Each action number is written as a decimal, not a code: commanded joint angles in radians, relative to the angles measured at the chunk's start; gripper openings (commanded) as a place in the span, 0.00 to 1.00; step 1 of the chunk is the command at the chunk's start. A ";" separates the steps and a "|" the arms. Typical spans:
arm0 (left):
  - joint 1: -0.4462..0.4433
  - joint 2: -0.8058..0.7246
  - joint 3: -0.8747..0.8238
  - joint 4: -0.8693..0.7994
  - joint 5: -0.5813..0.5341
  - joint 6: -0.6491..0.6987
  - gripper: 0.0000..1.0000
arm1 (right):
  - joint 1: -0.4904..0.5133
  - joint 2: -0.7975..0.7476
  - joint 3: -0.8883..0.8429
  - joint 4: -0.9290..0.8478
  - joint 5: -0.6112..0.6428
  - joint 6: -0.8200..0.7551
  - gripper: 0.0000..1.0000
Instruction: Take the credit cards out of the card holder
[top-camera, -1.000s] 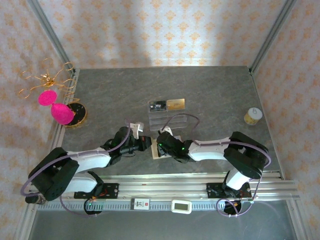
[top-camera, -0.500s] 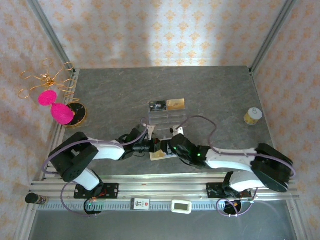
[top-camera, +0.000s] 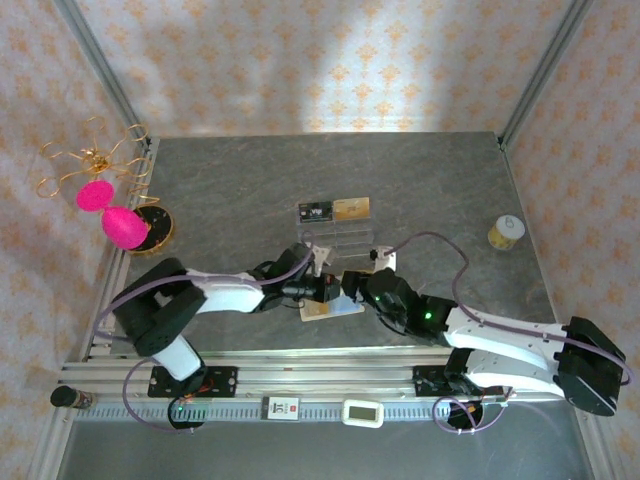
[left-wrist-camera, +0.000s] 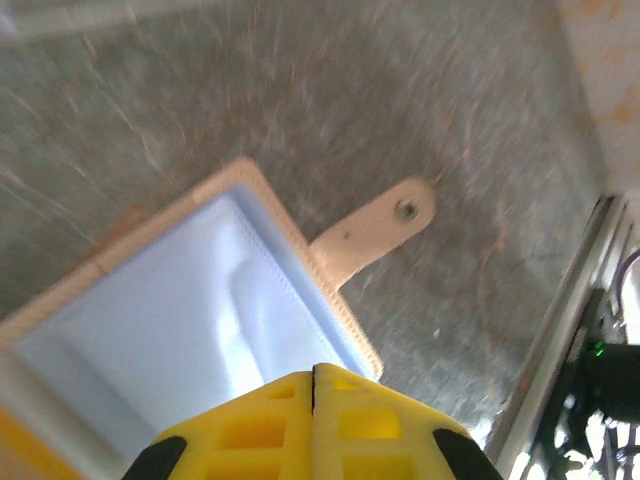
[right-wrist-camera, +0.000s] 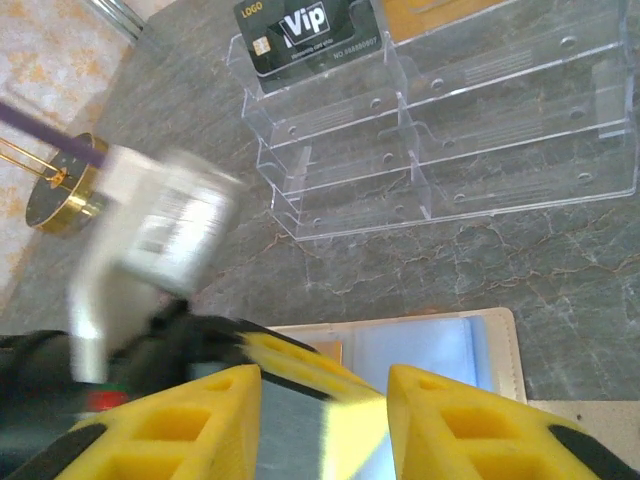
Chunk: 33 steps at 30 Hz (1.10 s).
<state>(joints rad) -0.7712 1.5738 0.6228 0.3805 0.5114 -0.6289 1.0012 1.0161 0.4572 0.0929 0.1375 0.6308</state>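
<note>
Two credit cards stand in the back row of a clear acrylic tray (right-wrist-camera: 450, 130): the dark card (top-camera: 315, 211) on the left and the gold card (top-camera: 351, 208) just beside it on the right. The dark one bears a chip and white lettering.

Nearer the arms, with a strip of bare desk (top-camera: 220, 190) between it and the tray, lies the card holder (top-camera: 330, 310). It is spread open and flat, with its beige border around a pale bluish inner panel. Its snap tab (left-wrist-camera: 375, 225) sticks out from one edge and rests on the desk. A gold card can be made out in the open holder.

Over that panel sits the left gripper (left-wrist-camera: 313, 385), clenched, its yellow pads pressed together along a thin seam. Whether a layer of the holder is caught between them cannot be told. The right gripper (right-wrist-camera: 320, 385) meets it from the other side with its jaws spread apart. A blurred yellow and black shape sits in the gap between its fingers, which the top view places as the left arm's tip. Both arms reach in low from the near edge and converge above the holder.

Well apart, a pink ornament (top-camera: 120, 228) on a round gold base stands at the left edge of the desk. A small pale roll (top-camera: 507, 231) sits near the right edge.
</note>
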 joint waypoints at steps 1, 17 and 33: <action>0.056 -0.121 -0.081 -0.009 -0.079 -0.029 0.03 | -0.075 0.026 0.008 0.010 -0.161 -0.025 0.34; 0.091 -0.228 -0.241 -0.123 -0.127 0.026 0.00 | -0.162 0.520 0.230 0.007 -0.648 -0.082 0.19; 0.078 -0.128 -0.256 -0.114 -0.129 0.037 0.00 | -0.162 0.609 0.258 -0.071 -0.553 -0.059 0.18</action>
<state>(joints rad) -0.6865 1.4090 0.3828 0.2966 0.4023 -0.6186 0.8433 1.6032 0.6949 0.0486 -0.4484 0.5652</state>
